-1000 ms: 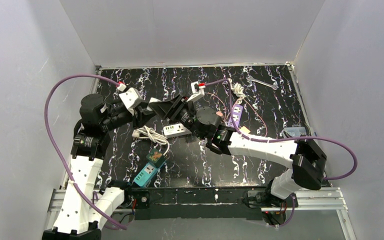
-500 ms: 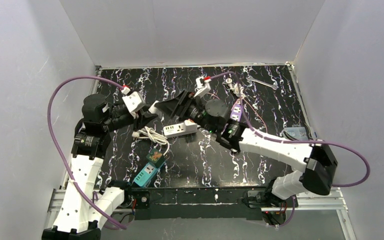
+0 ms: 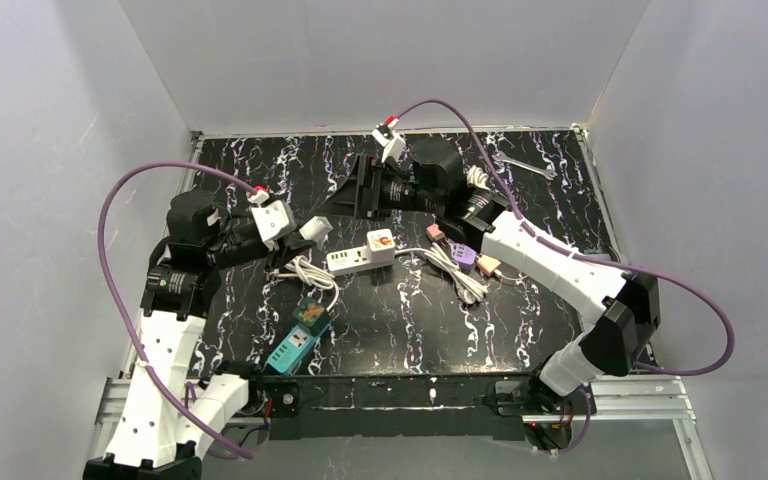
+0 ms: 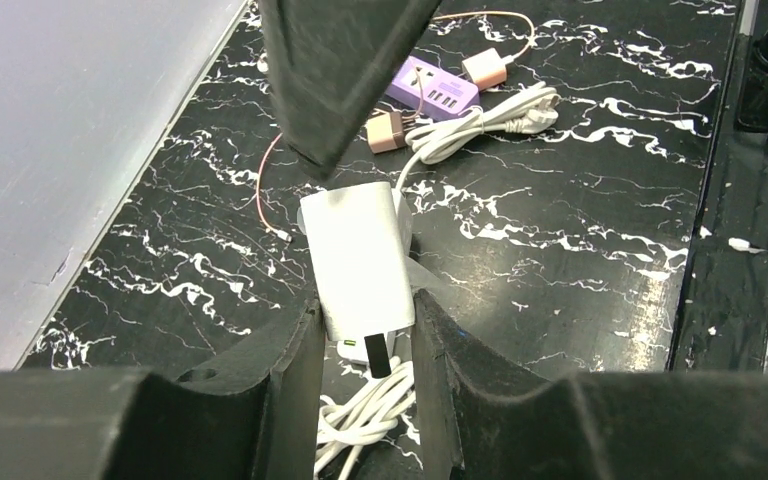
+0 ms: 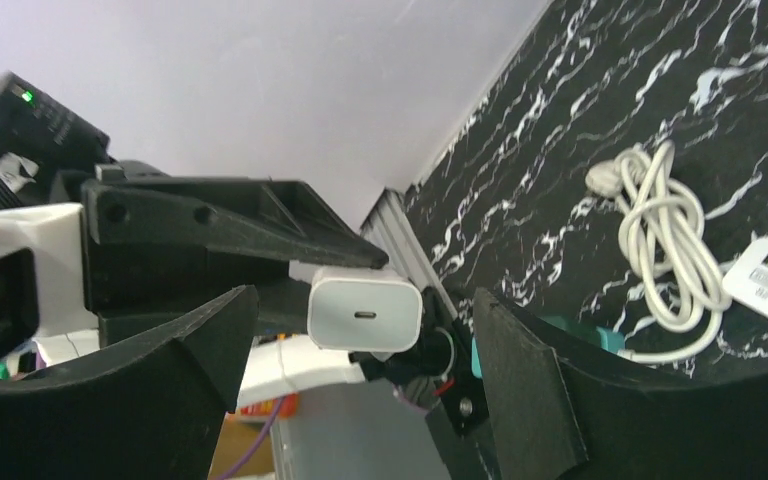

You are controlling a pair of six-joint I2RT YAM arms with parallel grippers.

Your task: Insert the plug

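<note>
From above, your left gripper is squeezing the white plug and holding it up off the table. It is just to the left of the white power strip, where I think the plug is meant to go. Your right gripper is hanging open and holding nothing, a little behind the plug, with its fingers pointing toward it. It looks placed there so it can help turn or steady the plug. A bundled white cord is lying just beside the strip, and a teal power strip is sitting nearer to you. In the left wrist view, you are seeing the two black fingers pressing on both sides of the plug's near end, so most of its white body is sticking out in front. That is leaving room for the other gripper to take hold. I cannot make out its metal pins here. One right finger is hanging over the plug's far end, and from here I cannot tell if it is touching. A purple power strip is lying far back. In the right wrist view, you are looking straight at the plug's end face with its little slot. It is sitting between the wide-open right fingers, apart from both. I think the next move is lining the plug up with the strip.
</note>
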